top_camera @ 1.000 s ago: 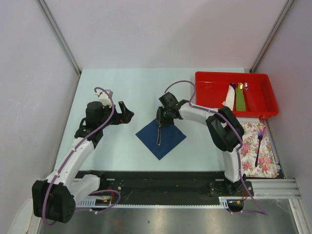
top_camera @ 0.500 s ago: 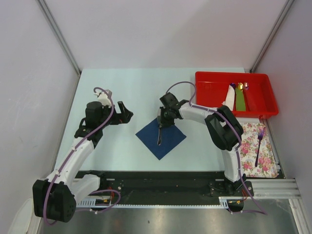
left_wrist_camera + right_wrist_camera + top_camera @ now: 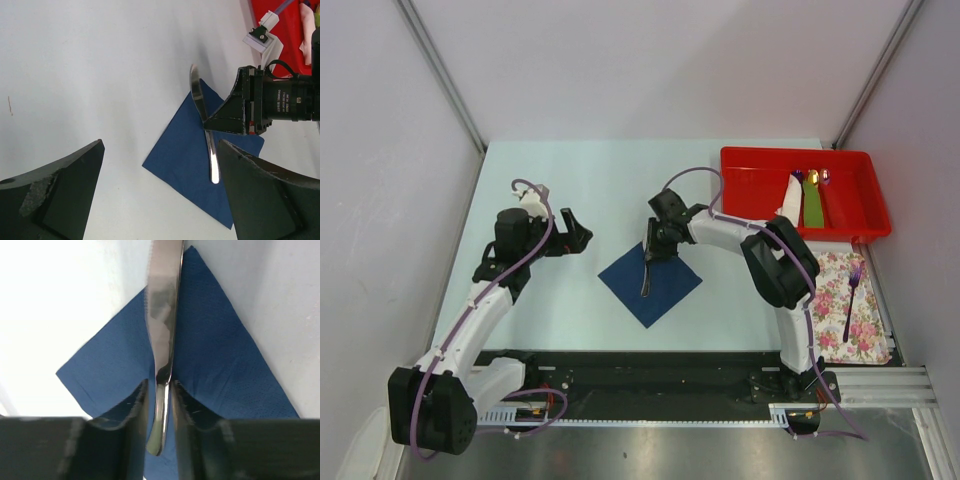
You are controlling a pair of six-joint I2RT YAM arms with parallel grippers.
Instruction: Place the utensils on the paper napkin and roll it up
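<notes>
The dark navy paper napkin lies flat as a diamond on the table's middle; it also shows in the left wrist view and the right wrist view. My right gripper is slightly open around a slim silvery-grey knife near its middle. The knife's handle end rests on the napkin and its blade rises past the far corner. My left gripper is open and empty, left of the napkin, with its fingers wide apart.
A red bin at the back right holds a white napkin, a green piece and spoons. A pink-flowered white cloth at the right edge carries a purple fork. White walls enclose the table.
My right gripper has shifted very slightly back and right with the knife. The napkin and the left arm have hardly moved.
</notes>
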